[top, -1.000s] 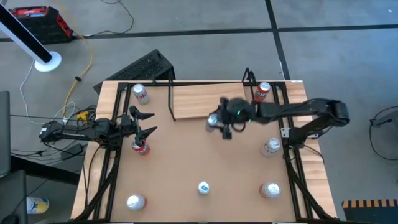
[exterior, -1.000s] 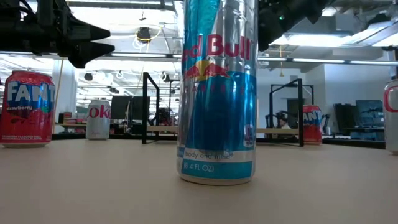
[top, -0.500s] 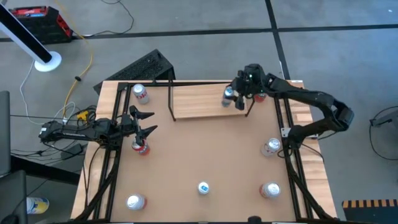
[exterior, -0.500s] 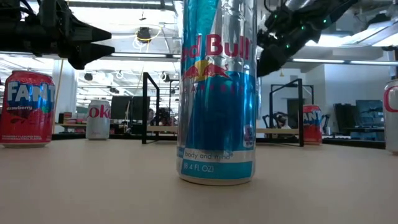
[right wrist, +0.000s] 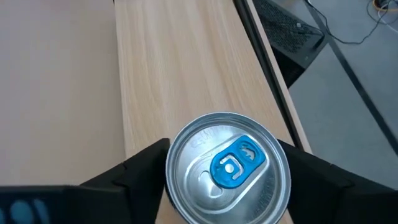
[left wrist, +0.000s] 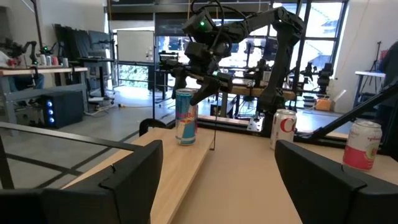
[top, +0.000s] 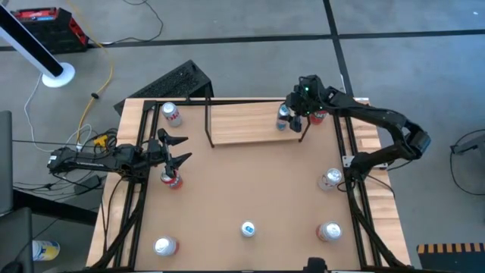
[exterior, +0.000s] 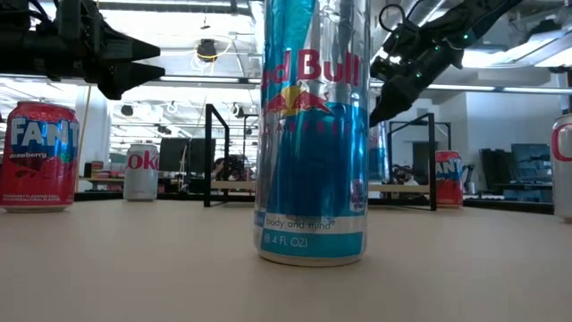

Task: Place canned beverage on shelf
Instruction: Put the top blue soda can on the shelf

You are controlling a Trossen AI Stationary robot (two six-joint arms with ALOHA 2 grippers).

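My right gripper (top: 288, 115) is opening around a slim blue and silver Red Bull can (right wrist: 227, 165) over the right end of the light-wood shelf plank (top: 242, 125). The can stands upright there in the left wrist view (left wrist: 186, 116). In the low view the can (exterior: 379, 154) shows partly behind a nearer can. My left gripper (top: 182, 150) is open and empty at the table's left side, just above a red Fanta can (top: 172, 180). My right gripper is loosening from the can's upper wall just under the rim (right wrist: 176, 148), one finger (right wrist: 140, 168) on each of two opposite sides. The fingers come at a slant from the right, pointing down and left. The can is upright with its base at the plank (left wrist: 168, 162); I cannot tell whether it rests there.
A red can (top: 320, 112) stands just right of the shelf's black upright (top: 303, 129). A Diet Coke can (top: 170, 114) is at the far left. More cans stand at the right (top: 330, 179), near right (top: 330, 231), near middle (top: 248, 228) and near left (top: 165, 246).
My right gripper has carried the can from over the table's middle toward the far edge and the right, to the shelf's right end, then come down a little there. The can has stayed upright in the hold.
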